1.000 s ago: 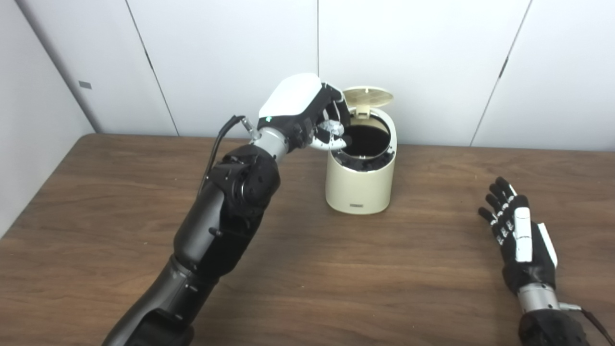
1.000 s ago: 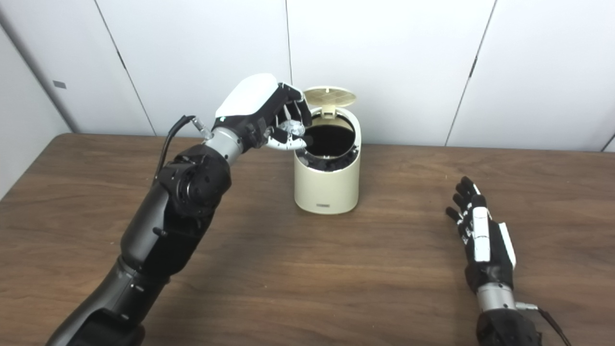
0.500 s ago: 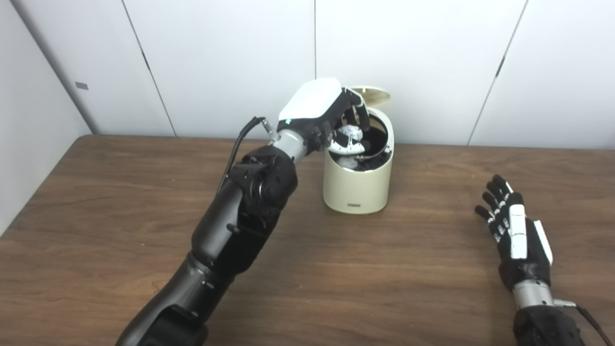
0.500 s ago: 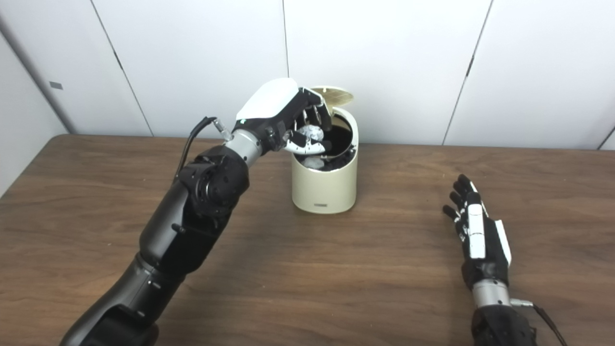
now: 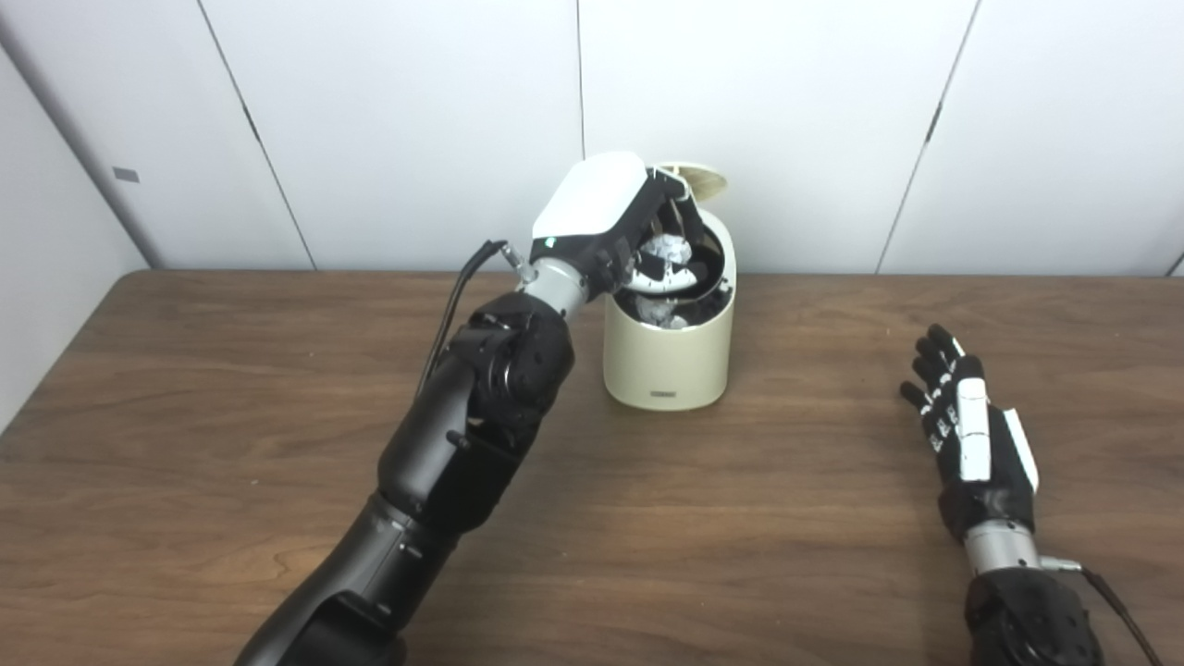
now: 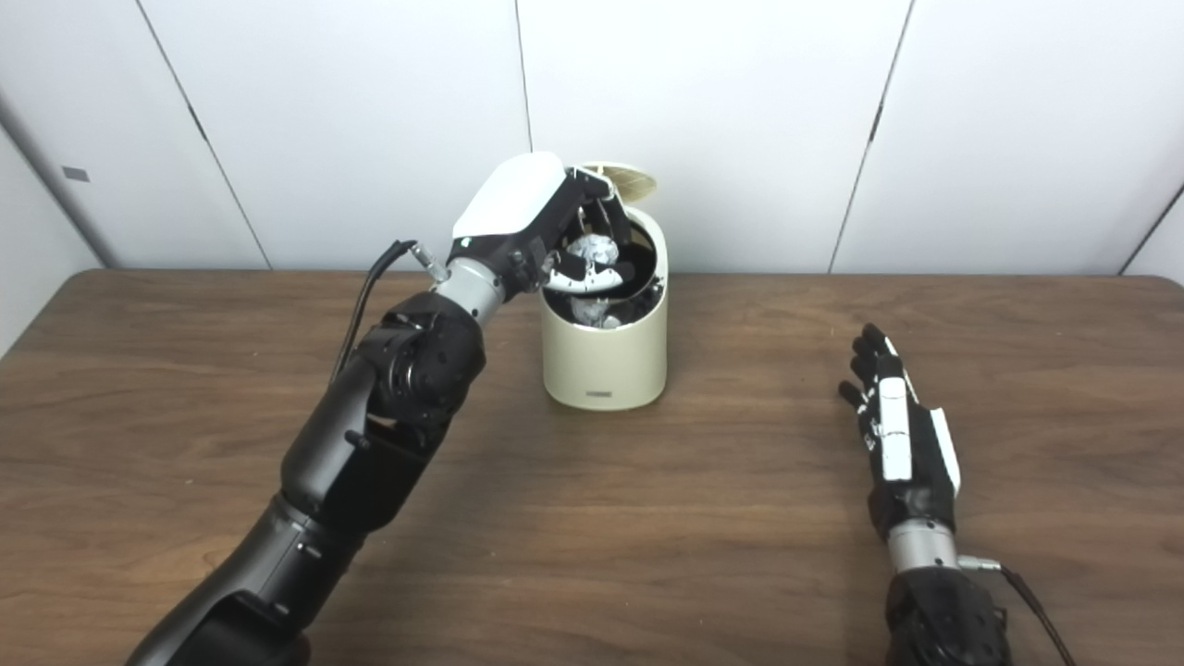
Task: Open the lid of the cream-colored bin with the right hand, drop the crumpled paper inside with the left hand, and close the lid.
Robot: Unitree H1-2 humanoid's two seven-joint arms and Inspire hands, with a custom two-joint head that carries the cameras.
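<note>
Left robot hand (image 5: 618, 222) is over the mouth of the bin (image 5: 668, 356), fingers curled round the paper (image 5: 664, 252). The white crumpled ball sits between fingers and thumb, right above the dark opening, not released as far as I can see. There's also a pale lump lower inside the bin, under the hand; can't tell what it is.

Lid (image 5: 696, 176) is up, hinged at the back rim, mostly hidden behind the hand. So step one, opening, reads as done.

Right robot hand (image 5: 971, 439) is well apart from the bin, low over the worktop (image 5: 231, 388) on the right side, fingers spread and straight, holding nothing. It's not on the lid, so the lid stands open by itself.

Status, my read: roughly halfway or a bit past. Opened: yes. Paper carried to the bin: yes, placed over the opening. Left: let go of the paper, pull the left arm clear of the rim, then shut the lid. The left hand sits close in front of the lid, so it needs to clear out before the lid can come down.
</note>
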